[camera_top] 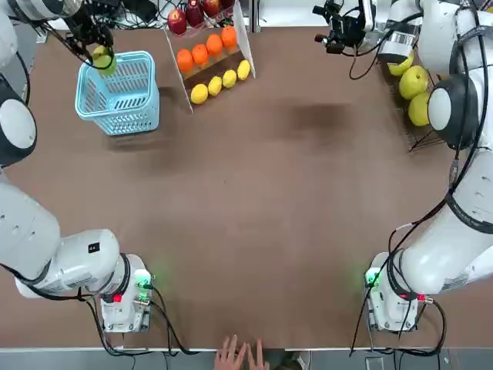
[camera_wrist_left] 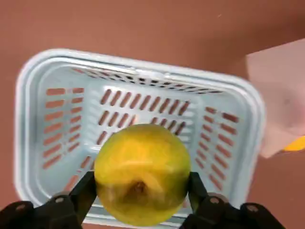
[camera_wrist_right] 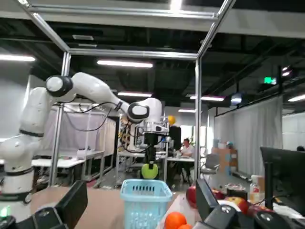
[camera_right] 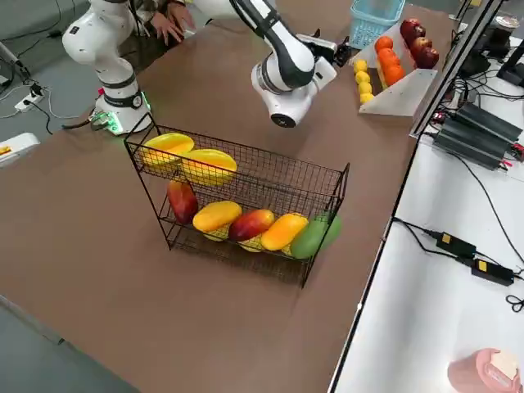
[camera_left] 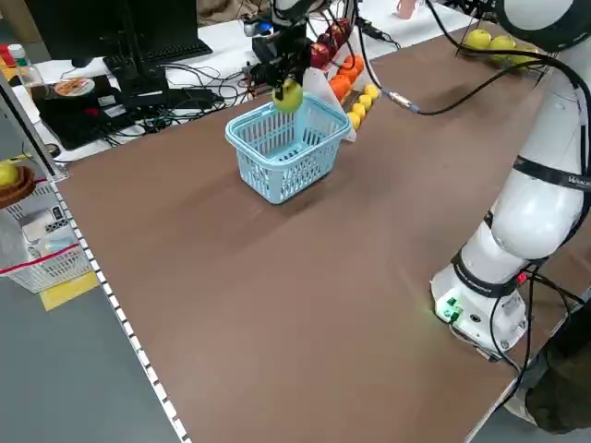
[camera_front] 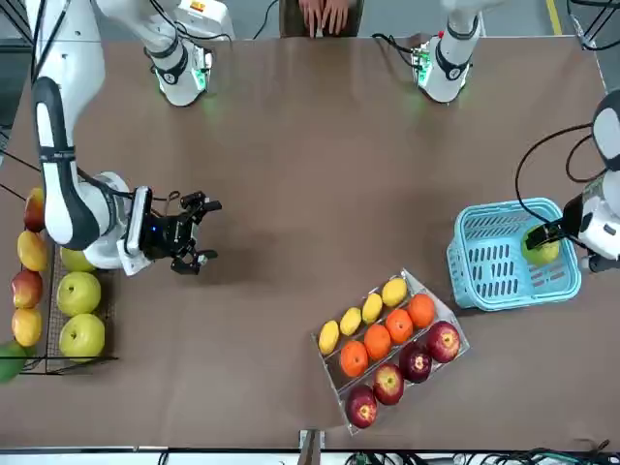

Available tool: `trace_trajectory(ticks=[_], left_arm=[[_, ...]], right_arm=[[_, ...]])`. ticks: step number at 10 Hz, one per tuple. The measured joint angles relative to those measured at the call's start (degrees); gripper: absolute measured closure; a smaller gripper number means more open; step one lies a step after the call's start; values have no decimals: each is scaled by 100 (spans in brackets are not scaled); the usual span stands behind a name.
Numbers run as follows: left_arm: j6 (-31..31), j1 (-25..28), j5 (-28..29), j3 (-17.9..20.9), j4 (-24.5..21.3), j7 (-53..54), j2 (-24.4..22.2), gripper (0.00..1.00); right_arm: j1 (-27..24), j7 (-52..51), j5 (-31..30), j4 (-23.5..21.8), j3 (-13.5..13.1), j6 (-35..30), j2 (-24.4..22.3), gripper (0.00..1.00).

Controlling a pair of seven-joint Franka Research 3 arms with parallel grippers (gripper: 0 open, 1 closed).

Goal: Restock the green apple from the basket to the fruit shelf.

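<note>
Near edge: a person's hands (camera_top: pixel 229 354) just past the worktop (camera_top: pixel 246 231) edge, between the two arm bases. Left base (camera_top: pixel 127 297) and right base (camera_top: pixel 393 289) both sit along that edge.

Far left: light blue basket (camera_top: pixel 115 126) upright on the worktop. Left gripper (camera_wrist_left: pixel 142 183) is above it, closed on the green apple (camera_wrist_left: pixel 142 164), one finger each side. Opening is just the apple's width. Apple is up over the basket, off its floor. Wrist view looks straight down past it into the slotted basket.

Right of the basket, near but apart: slanted stand (camera_right: pixel 401 94). Rows from near to far: four lemons (camera_top: pixel 229 78), four oranges (camera_top: pixel 214 45), four red apples (camera_front: pixel 387 384).

Far right: right gripper (camera_front: pixel 210 231) is up over the worktop, beside the rack on its inner side, roughly level and aimed across toward the basket. Fingers are wide apart, nothing between them.

Rack (camera_right: pixel 246 147) is at the far right, black wire, tiered. Yellow-green apples (camera_front: pixel 79 293) in one tray; red, orange-yellow and green fruit (camera_right: pixel 309 237) in another.

Past the far edge: monitor (camera_left: pixel 88 28), tangle of cables (camera_left: pixel 208 92).
</note>
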Motion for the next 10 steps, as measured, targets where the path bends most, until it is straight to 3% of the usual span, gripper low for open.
trace_trajectory(ticks=[5,8,10], left_arm=[[128,-84,-1864,-1544,159,-1564,-138,17],[796,-187,-1956,-2300,331,-2635,-104,17],[1833,-843,-1955,-2465,326,-3444,134,17]], right_arm=[[184,26,204,-158,-77,18,110,0],[202,402,-65,-205,-393,18,147,0],[263,470,-153,-237,-421,62,152,0]])
